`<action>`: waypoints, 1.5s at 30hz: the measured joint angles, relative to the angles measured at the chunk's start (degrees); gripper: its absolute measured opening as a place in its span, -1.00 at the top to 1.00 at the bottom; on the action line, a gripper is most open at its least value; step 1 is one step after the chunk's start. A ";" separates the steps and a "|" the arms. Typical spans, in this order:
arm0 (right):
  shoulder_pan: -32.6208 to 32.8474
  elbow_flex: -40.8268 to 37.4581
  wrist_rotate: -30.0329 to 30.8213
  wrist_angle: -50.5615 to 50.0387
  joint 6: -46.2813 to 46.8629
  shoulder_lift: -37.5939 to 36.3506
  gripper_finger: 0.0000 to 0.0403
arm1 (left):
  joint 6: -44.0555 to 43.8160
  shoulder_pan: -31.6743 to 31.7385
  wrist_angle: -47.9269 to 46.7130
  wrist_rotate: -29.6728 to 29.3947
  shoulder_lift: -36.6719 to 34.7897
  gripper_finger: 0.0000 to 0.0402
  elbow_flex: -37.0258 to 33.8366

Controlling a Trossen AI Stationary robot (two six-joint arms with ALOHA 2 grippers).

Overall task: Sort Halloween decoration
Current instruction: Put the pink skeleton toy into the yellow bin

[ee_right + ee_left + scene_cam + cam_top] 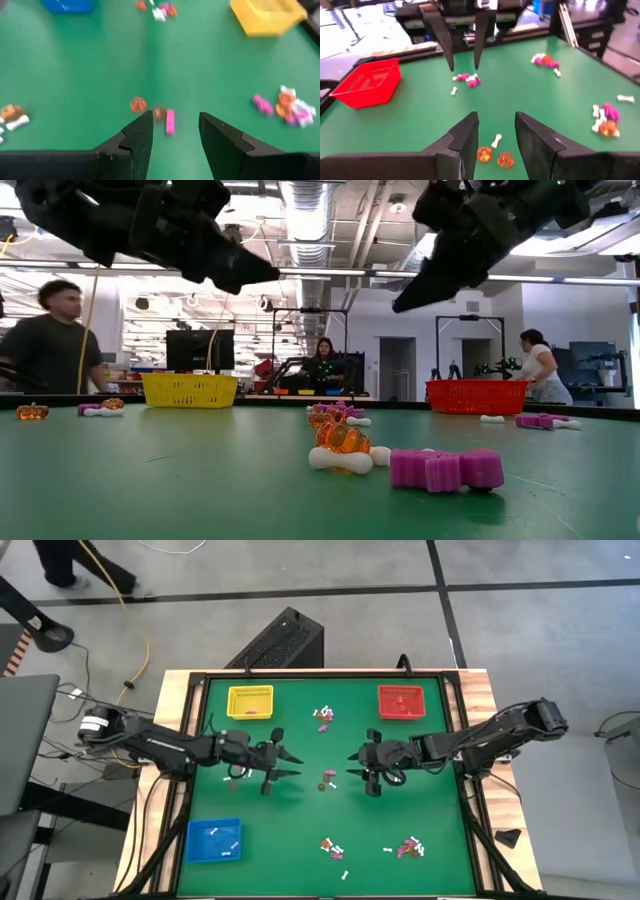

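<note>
The Halloween decoration lies in small heaps on the green table: one by the far middle (323,718), one at the centre (328,780), and two near the front edge (335,850) (408,848). My left gripper (292,765) hovers open left of the centre heap, pointing right. Past its fingers (496,132) lie two orange trinkets (494,156) and a white stick (496,140). My right gripper (352,766) faces it from the right, open and above the table (175,130), with a pink piece (170,121) and orange ones (138,104) just ahead. Both hang empty in the low view (255,275) (410,300).
A yellow tray (250,702) stands at the far left, a red tray (400,702) at the far right, and a blue tray (214,840) at the near left holding white sticks. People show in the room beyond the table (45,340).
</note>
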 joint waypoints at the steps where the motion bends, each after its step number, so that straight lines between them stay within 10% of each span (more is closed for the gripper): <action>1: -0.17 0.00 -0.36 2.30 -0.76 0.65 0.06 | 0.79 0.43 -0.63 0.70 0.02 0.41 -0.01; 21: -2.58 0.02 -0.22 21.44 1.07 25.32 0.06 | 8.22 0.66 -11.67 -5.07 -0.53 0.41 -0.04; 31: -3.21 0.15 -0.54 22.35 1.62 29.74 0.09 | 8.87 0.66 -22.35 -17.28 -10.43 0.41 -0.04; 45: -3.90 -0.09 -0.36 20.17 -2.49 25.51 0.90 | 7.42 1.87 -32.70 -23.36 -25.61 0.41 -0.01</action>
